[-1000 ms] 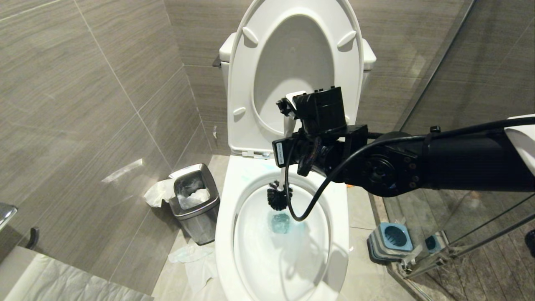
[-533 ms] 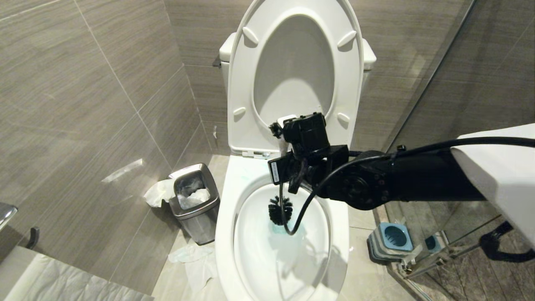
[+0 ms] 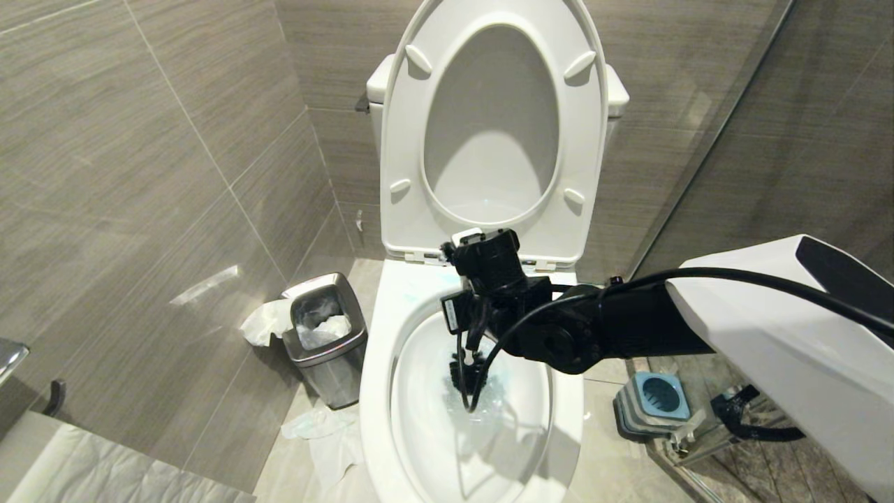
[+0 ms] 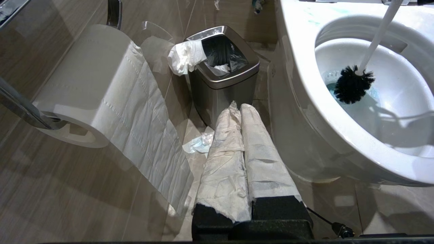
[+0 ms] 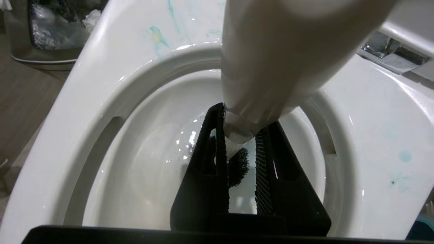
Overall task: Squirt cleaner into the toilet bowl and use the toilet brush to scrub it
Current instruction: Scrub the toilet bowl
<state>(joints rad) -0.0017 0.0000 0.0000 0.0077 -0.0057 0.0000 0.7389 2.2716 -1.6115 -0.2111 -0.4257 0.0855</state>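
The right gripper (image 5: pixel 242 149), its black jaws clamped narrowly on the slim white plastic toilet brush (image 4: pixel 354 84), hangs over the glossy white ceramic toilet bowl (image 3: pixel 380 363); the black bristle head sits in the blue-tinted water; the left gripper (image 4: pixel 242 108), paper-wrapped fingers pressed together, empty, points at a square steel bin (image 4: pixel 222 79) left of the bowl.

The glossy white toilet bowl (image 3: pixel 559 391) stands with seat and lid raised, while the toilet brush (image 4: pixel 354 88), white handle tilted, dips its black bristles into blue-tinted water.
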